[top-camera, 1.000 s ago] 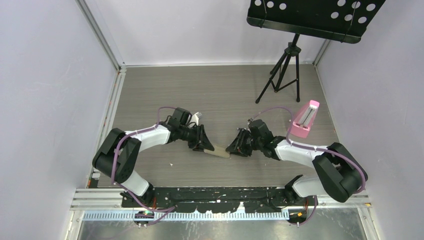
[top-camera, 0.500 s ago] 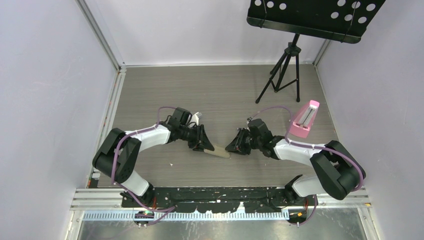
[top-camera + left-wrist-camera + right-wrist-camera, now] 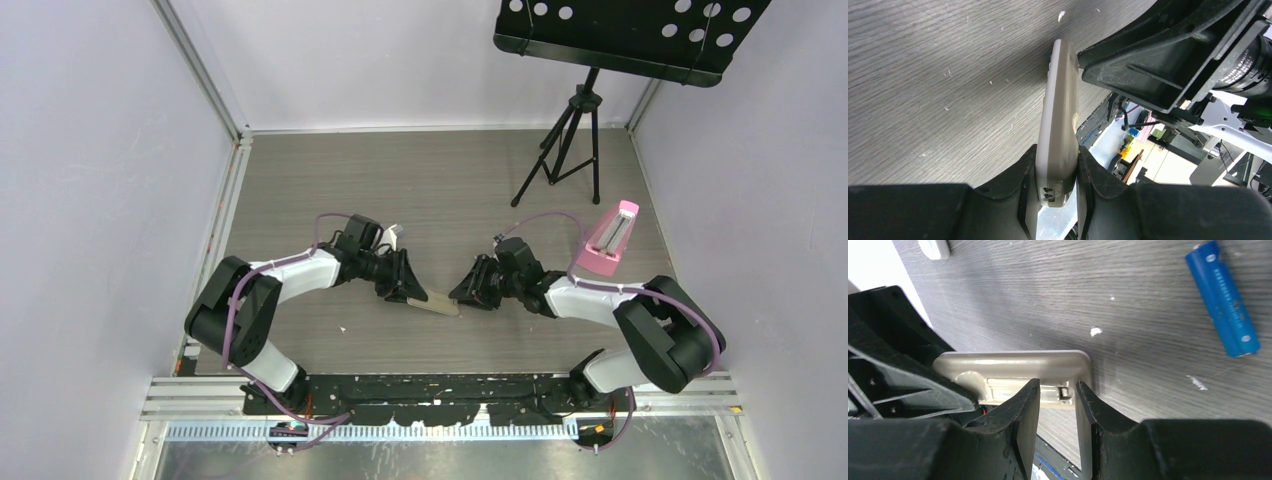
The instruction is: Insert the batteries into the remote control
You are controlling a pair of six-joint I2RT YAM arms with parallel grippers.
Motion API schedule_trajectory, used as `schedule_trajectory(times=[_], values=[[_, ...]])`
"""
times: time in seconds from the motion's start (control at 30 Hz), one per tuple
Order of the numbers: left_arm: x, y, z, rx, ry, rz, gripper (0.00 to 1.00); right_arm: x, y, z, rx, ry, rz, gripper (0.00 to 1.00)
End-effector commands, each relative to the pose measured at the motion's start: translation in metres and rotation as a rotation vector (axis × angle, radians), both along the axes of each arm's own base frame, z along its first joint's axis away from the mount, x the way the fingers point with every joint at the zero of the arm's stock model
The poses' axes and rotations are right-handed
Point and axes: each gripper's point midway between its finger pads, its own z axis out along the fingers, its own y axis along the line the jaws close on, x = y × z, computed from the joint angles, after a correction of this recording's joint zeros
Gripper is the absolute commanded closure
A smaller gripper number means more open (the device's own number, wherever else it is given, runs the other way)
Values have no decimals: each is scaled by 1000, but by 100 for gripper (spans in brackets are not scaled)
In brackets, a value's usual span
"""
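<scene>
The remote control (image 3: pixel 437 303) is a tan bar held edge-up just above the floor, and my left gripper (image 3: pixel 405 287) is shut on its left end. In the left wrist view the remote control (image 3: pixel 1060 110) runs away from my left gripper (image 3: pixel 1058 167), clamped between both pads. My right gripper (image 3: pixel 468 293) is at the remote's other end. In the right wrist view the remote control (image 3: pixel 1013 371) shows its pale battery recess, and my right gripper (image 3: pixel 1057 387) is open at that end with nothing between its fingers. One blue battery (image 3: pixel 1226 300) lies on the floor beyond. Other batteries are out of view.
A small white bar (image 3: pixel 395 233) lies behind my left wrist, and the same white bar (image 3: pixel 933 247) shows at the top left of the right wrist view. A pink wedge (image 3: pixel 611 238) stands at the right. A music stand's tripod (image 3: pixel 568 140) is at the back right. Walls enclose the floor.
My right gripper has crept slightly left toward the remote's end. The left gripper and the remote have not moved.
</scene>
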Motion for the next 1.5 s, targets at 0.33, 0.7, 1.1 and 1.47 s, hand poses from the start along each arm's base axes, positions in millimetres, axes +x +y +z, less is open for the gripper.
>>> schedule_trajectory(times=[0.33, 0.7, 1.1, 1.47], values=[[-3, 13, -29, 122, 17, 13, 100, 8, 13, 4, 55, -28, 4, 71], [1, 17, -30, 156, 1, 40, 100, 4, 5, 32, 71, -110, -3, 58], [1, 17, -30, 155, 4, 38, 100, -1, 7, 15, 41, -65, 22, 57], [-1, 15, -29, 141, 8, 31, 100, 0, 11, 1, 32, -37, 18, 55]])
